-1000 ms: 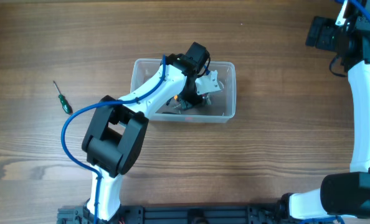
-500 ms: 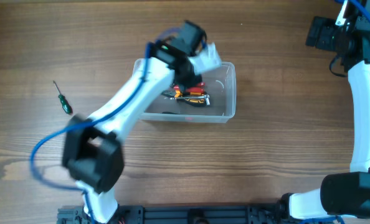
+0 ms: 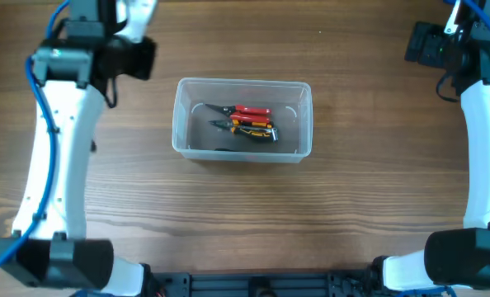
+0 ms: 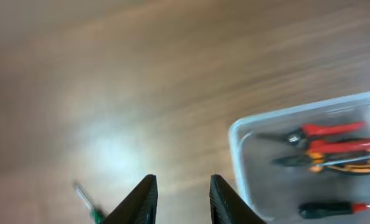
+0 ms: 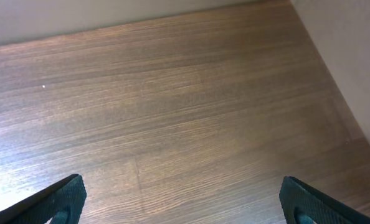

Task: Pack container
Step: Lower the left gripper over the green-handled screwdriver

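The container [image 3: 181,115], a clear plastic tub, stands mid-table. It holds red-handled pliers [image 3: 247,110], an orange-handled tool [image 3: 253,129] and a dark-handled screwdriver lying at its front wall. My left gripper [image 4: 182,190] is open and empty, high over the bare table to the left of the tub's rim [image 4: 238,158]. A green-handled screwdriver [image 4: 88,205] lies on the wood just left of its fingers. In the overhead view my left arm [image 3: 63,115] hides that screwdriver. My right gripper [image 5: 185,199] is wide open and empty over bare wood at the far right.
The right arm [image 3: 480,124] stands along the table's right side, far from the tub. The right wrist view shows the table's far edge and a wall beyond it [image 5: 347,56].
My left arm has lifted out of the tub and swung away to the far left, empty. The tools stay in the tub. The right arm has not moved.
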Action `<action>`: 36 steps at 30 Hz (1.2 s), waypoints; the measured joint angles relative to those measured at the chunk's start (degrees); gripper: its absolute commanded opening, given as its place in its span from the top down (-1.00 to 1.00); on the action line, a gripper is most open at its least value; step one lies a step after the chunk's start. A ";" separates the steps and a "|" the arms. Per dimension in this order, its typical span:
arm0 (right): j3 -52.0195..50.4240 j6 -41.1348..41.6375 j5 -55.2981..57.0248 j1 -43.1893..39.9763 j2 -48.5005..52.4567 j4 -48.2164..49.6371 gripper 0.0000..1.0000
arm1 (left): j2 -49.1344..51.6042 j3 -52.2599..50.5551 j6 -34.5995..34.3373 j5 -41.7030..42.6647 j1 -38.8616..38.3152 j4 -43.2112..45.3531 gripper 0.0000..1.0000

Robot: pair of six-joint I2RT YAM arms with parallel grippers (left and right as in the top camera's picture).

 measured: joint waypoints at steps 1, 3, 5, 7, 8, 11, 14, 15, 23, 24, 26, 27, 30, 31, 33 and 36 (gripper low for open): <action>0.00 0.00 0.00 0.00 0.00 0.00 -0.99 | 0.92 -0.44 -0.96 0.00 1.44 -0.31 0.46; 0.00 0.00 0.02 0.00 0.00 0.00 -0.99 | 4.39 -2.62 -4.68 -0.02 5.44 -1.11 0.56; 0.00 0.00 0.00 0.00 0.00 0.00 -0.99 | 8.04 -5.09 -8.79 0.09 8.37 -1.92 0.37; 0.00 0.00 0.00 0.00 0.00 -0.02 -0.99 | 11.85 -7.50 -11.80 0.92 11.06 -2.12 0.31; 0.00 0.00 0.02 0.00 0.00 0.02 -0.99 | 13.46 -8.44 -12.61 1.66 12.11 -2.23 0.29; 0.00 0.00 0.02 0.00 0.00 0.00 -0.99 | 17.57 -9.73 -14.71 3.78 15.08 -3.93 0.28; 0.00 0.00 0.00 0.00 0.00 0.02 -1.00 | 19.26 -9.99 -17.94 4.39 17.16 -4.20 0.33; 0.00 0.00 0.00 0.00 0.00 0.00 -0.99 | 19.32 -9.99 -19.26 4.35 17.73 -4.20 0.37; 0.00 0.00 0.00 0.00 0.00 0.00 -0.99 | 19.34 -9.99 -26.32 0.81 22.23 -3.13 0.31; 0.00 0.00 0.00 0.00 0.00 0.00 -1.00 | 19.34 -9.99 -26.40 -0.20 22.27 -3.06 0.31; 0.00 0.00 0.00 0.00 0.00 0.00 -0.99 | 19.34 -9.99 -26.73 -2.23 22.27 -2.34 0.29; 0.00 0.00 0.00 0.00 0.00 0.00 -1.00 | 19.34 -9.99 -26.75 -2.84 22.27 -2.01 0.28; 0.00 0.00 0.00 0.00 0.00 0.00 -1.00 | 19.34 -9.99 -26.80 -4.44 22.27 -0.37 0.28; 0.00 0.00 0.02 0.00 0.00 0.00 -1.00 | 19.34 -9.99 -26.80 -4.76 22.27 0.20 0.29; 0.00 0.00 0.00 0.00 0.00 0.00 -1.00 | 19.37 -9.99 -26.80 -5.01 22.27 1.05 0.29; 0.00 0.00 0.00 0.00 0.00 0.00 -0.99 | 19.45 -9.99 -26.58 -5.20 22.27 1.77 0.28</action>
